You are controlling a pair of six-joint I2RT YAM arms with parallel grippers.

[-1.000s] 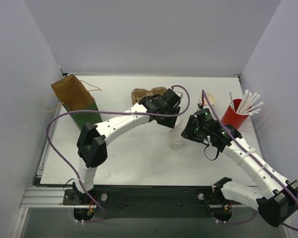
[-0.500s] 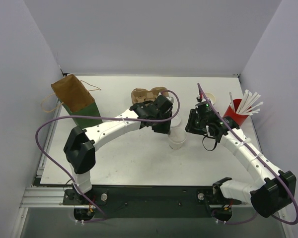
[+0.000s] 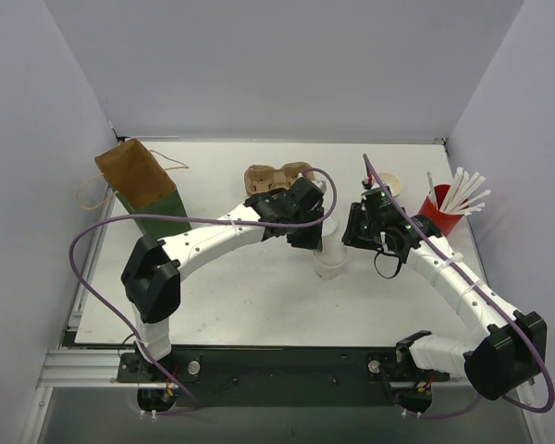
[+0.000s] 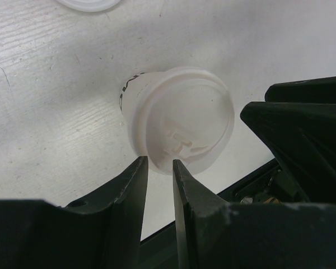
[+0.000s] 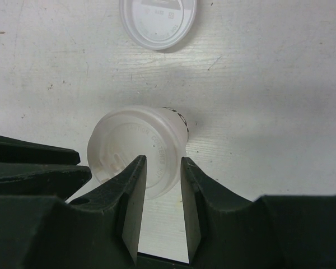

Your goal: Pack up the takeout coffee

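One lidded white cup [image 3: 331, 262] is standing upright on the table [image 3: 240, 291] at mid-field, between the two grippers. The second cup [image 3: 391, 184] is sitting open, tan inside showing, toward the right rear. Handling, as judged: the thin paper wall is likely giving under squeeze, the cup is light unless filled (contents not determinable), and the plastic lid is slick and liable to pop off if taken by the rim. The grip is best going across the wall below the lid, gently, with the cup staying upright. Sweeping left to right: paper bag [image 3: 139, 185] is standing open at far left, well apart from the cup. Pulp carrier [image 3: 276, 173] is lying behind the left arm [image 3: 213, 236]. Left gripper [image 4: 159, 162] is hanging over the lid's edge, fingers narrowly parted and pinching nothing; contact with the lid not determinable. Right gripper [image 5: 162, 159] is hovering likewise, fingers narrowly spread. A loose lid [image 5: 157, 19] is lying flat just beyond the cup. Red cup of straws [image 3: 437, 215] is standing at far right. Both grippers are crowding one cup, each obstructing the other, and the left arm is spanning the route toward the carrier.
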